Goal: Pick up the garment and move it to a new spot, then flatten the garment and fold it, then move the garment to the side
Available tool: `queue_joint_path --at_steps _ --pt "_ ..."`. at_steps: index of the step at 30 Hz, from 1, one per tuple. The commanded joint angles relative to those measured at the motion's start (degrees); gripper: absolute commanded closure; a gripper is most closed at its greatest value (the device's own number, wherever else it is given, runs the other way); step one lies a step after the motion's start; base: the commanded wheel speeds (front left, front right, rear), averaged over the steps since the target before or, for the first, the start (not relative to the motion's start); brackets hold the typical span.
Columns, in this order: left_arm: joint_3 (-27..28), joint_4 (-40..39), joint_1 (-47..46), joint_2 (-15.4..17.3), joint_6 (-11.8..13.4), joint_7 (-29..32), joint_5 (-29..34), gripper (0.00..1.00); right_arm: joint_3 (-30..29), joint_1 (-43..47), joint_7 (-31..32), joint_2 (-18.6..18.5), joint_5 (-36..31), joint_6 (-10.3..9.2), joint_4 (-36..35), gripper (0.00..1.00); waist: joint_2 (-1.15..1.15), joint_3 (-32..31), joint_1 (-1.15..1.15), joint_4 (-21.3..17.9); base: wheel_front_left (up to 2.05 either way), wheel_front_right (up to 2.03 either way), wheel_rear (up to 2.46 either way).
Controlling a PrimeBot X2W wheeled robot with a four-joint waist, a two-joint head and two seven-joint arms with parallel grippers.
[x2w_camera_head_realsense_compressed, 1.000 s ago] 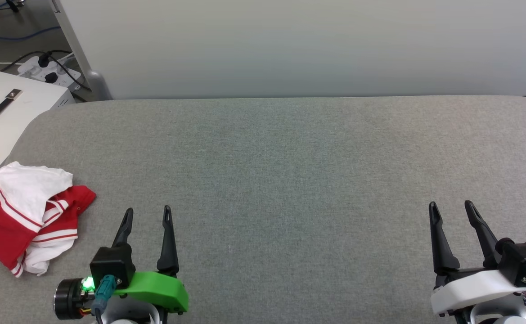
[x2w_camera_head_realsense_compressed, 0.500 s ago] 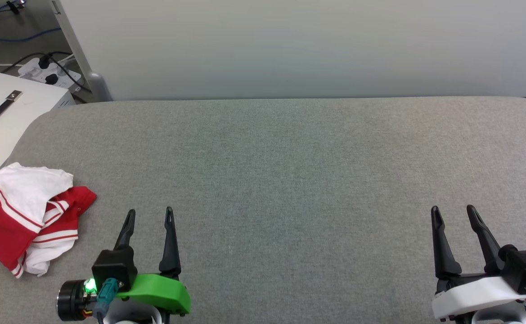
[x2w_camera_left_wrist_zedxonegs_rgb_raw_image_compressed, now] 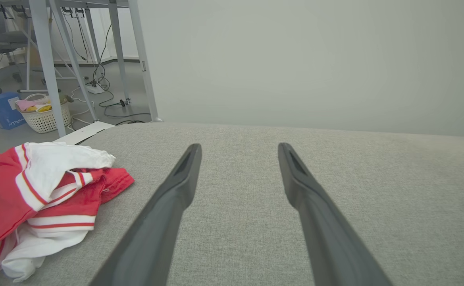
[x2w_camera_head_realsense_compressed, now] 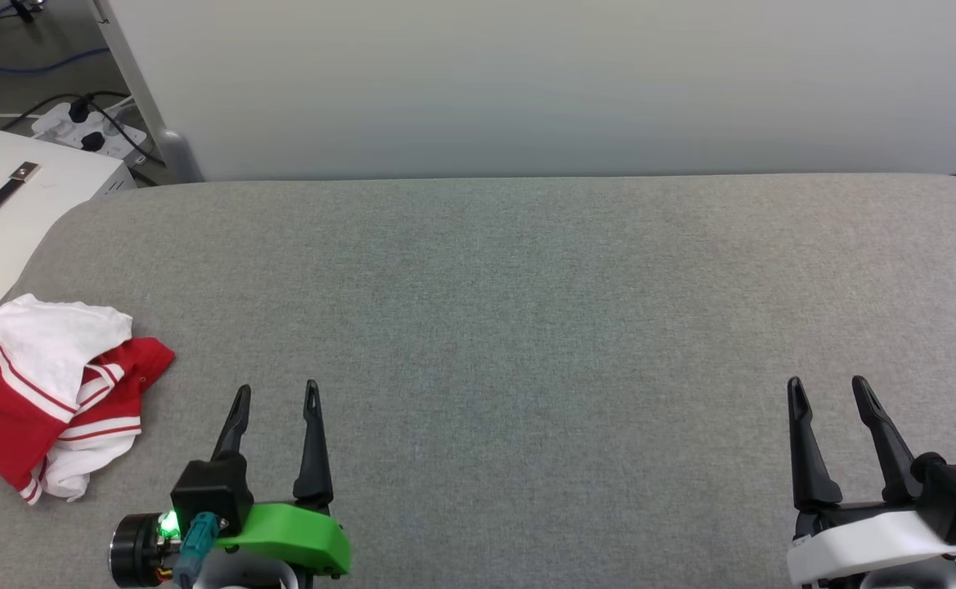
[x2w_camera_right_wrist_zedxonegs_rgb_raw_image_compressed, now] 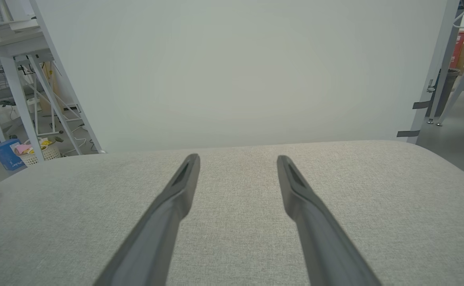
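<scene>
The left hand point(x2w_camera_head_realsense_compressed: 276, 388) and right hand point(x2w_camera_head_realsense_compressed: 826, 382) have eased back slightly, both wide open and empty. The garment point(x2w_camera_head_realsense_compressed: 44, 384) lies crumpled, untouched, on the surface point(x2w_camera_head_realsense_compressed: 527, 311); pickup hasn't begun.

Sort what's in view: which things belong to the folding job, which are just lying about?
Job: crumpled red-and-white jersey, grey padded table, left hand and right hand, both open.
Lying about: white box, power strip, laundry basket, blue box.
</scene>
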Motion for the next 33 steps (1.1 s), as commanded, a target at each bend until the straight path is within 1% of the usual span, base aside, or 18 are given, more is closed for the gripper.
queue_joint_path --at_steps 1,16,21,25,33 --pt "-0.14 0.20 0.60 -0.18 0.58 -0.75 -0.71 0.00 -0.16 1.07 -0.56 -0.19 0.79 0.21 0.09 0.00 0.00 -0.02 0.00 0.03 0.00 0.00 0.00" --pt "-0.40 1.06 0.85 -0.19 1.04 -1.82 -0.67 0.00 -0.21 1.75 -1.61 -0.21 1.07 0.22 0.04 0.00 0.00 -0.20 0.00 0.18 0.00 0.00 0.00" --pt "-0.33 1.18 0.76 -0.19 1.03 -1.82 -0.58 0.00 -0.38 1.98 -1.61 -0.21 0.82 0.22 0.00 0.00 0.00 -0.28 0.00 0.94 0.00 0.00 0.00" --pt "0.13 1.19 0.51 -0.19 1.07 -1.82 -0.65 0.00 -0.04 2.09 -1.61 -0.21 0.43 0.22 -0.12 0.00 0.00 -0.15 0.00 2.80 0.00 0.00 0.00" --pt "1.85 1.28 -0.06 -0.19 1.15 -1.82 -1.47 0.00 0.98 1.67 -1.61 -0.21 -0.66 0.22 -0.69 0.00 0.00 0.96 0.00 8.87 0.00 0.00 0.00"
